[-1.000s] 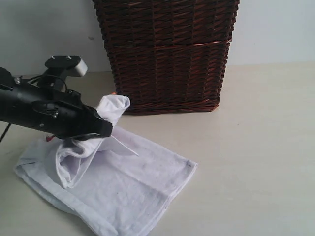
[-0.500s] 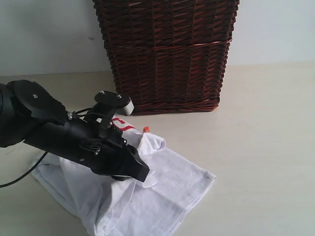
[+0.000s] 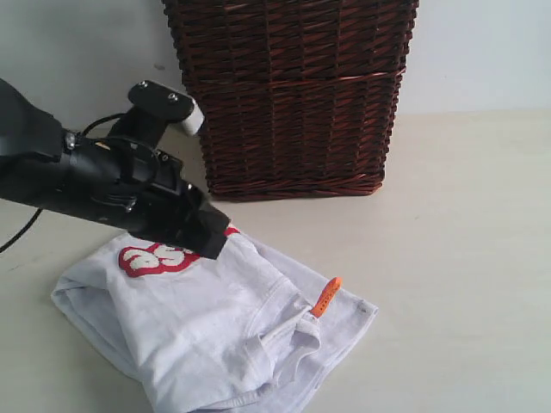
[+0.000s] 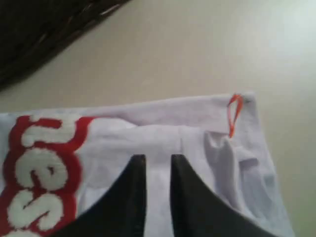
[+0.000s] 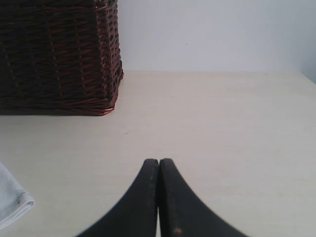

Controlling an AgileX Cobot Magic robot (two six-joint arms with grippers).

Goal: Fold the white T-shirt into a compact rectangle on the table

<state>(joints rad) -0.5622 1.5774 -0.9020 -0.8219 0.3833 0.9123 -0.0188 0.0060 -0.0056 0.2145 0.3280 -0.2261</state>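
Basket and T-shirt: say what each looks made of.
Basket: woven wicker, dark brown with a slight gloss; the interlaced strands show. T-shirt: soft white fabric, probably cotton, matte; it creases and folds limply. Its chest letters look puffy, perhaps terry.

1. We're seeing a robot lab bench dressed as a laundry corner: a plain white wall (image 3: 482, 52) sits right behind the wicker basket (image 3: 293, 95).
2. In front of the basket, a pale table (image 3: 465, 224) carries a white T-shirt (image 3: 215, 327); left of the basket, a black robot arm (image 3: 86, 181) hovers.
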